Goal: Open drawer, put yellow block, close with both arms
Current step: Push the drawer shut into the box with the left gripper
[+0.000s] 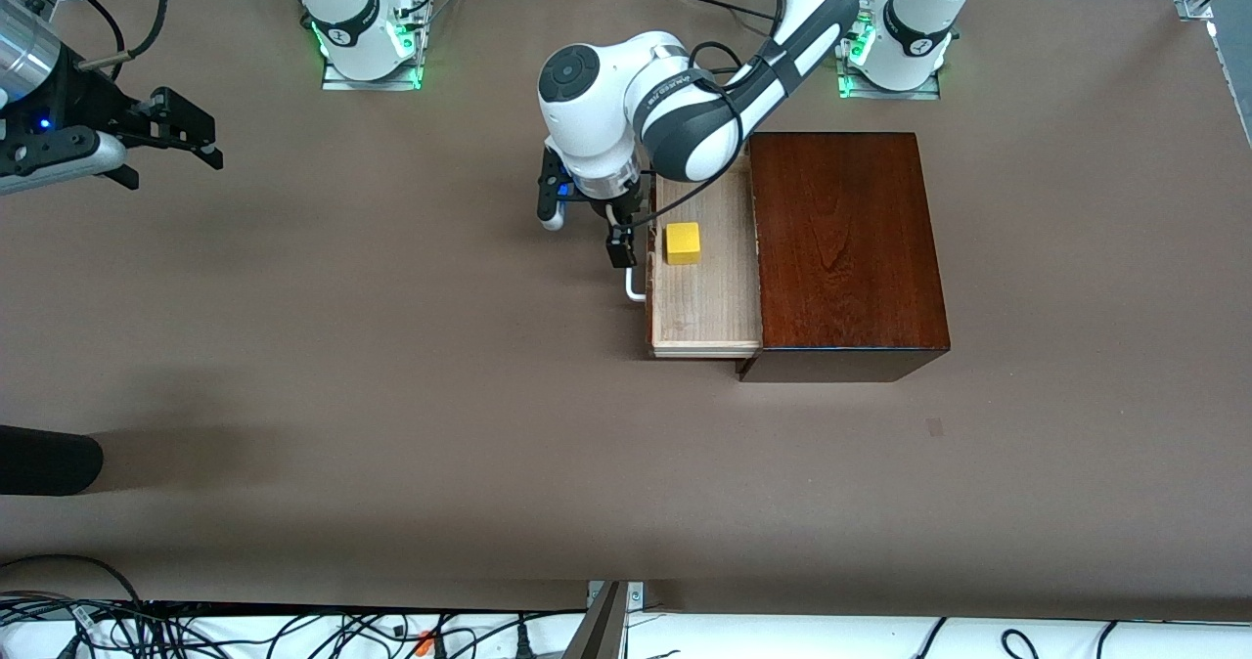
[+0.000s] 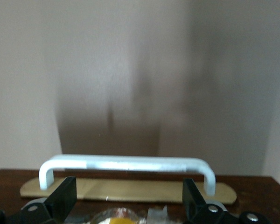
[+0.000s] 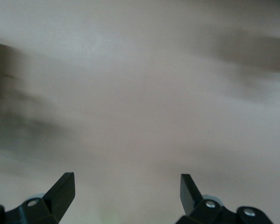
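- One yellow block (image 1: 683,242) sits on the floor of the drawer (image 1: 706,297), and from my station I see it in the part of the tray farther from the front camera.
- I see the drawer pulled out of its dark wooden box (image 1: 846,248) toward the right arm's end of the desk (image 1: 391,395), its pale tray exposed.
- My left wrist view shows the drawer's white bar handle (image 2: 126,164) standing off the dark reddish front, on a tan backing plate (image 2: 130,190).
- I find the left end effector (image 1: 618,239) just beside the drawer front, at the handle. Its fingers (image 2: 63,198) stand well apart, one on each side of the bar's span, and they grip nothing.
- I see the right end effector (image 1: 191,136) hanging over bare desk at the right arm's end, well apart from the box. Its fingers (image 3: 60,191) are spread wide with nothing between them; that arm waits.
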`<state>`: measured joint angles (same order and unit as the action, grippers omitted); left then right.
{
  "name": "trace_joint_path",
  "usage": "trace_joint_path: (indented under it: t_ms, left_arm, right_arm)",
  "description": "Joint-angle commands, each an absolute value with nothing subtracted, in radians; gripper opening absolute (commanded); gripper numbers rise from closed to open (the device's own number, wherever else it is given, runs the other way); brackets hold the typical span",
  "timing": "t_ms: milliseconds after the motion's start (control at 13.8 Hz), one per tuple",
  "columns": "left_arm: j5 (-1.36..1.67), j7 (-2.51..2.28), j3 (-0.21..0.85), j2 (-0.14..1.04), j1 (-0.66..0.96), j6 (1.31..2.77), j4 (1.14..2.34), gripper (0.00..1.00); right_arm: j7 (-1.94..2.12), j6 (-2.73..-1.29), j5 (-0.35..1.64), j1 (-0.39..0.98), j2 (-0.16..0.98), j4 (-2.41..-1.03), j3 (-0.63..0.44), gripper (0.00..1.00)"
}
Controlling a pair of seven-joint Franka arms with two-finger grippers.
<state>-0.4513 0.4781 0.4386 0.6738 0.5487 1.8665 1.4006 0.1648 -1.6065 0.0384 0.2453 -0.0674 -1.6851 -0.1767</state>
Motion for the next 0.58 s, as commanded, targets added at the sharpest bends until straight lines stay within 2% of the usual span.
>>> trace_joint_path:
  t_ms: [0,508]
  left_arm:
    - [-0.472,0.495,0.44,0.672,0.538,1.807,1.378,1.0]
    - [-0.476,0.502,0.44,0.666,0.502,1.701,1.382,1.0]
  right_arm:
    - [0.149,-1.589,-0.009,0.235,-0.049,-1.655,-0.167,1.0]
    - [0.097,-1.585,-0.015,0.233,-0.046,-1.657,-0.169,1.0]
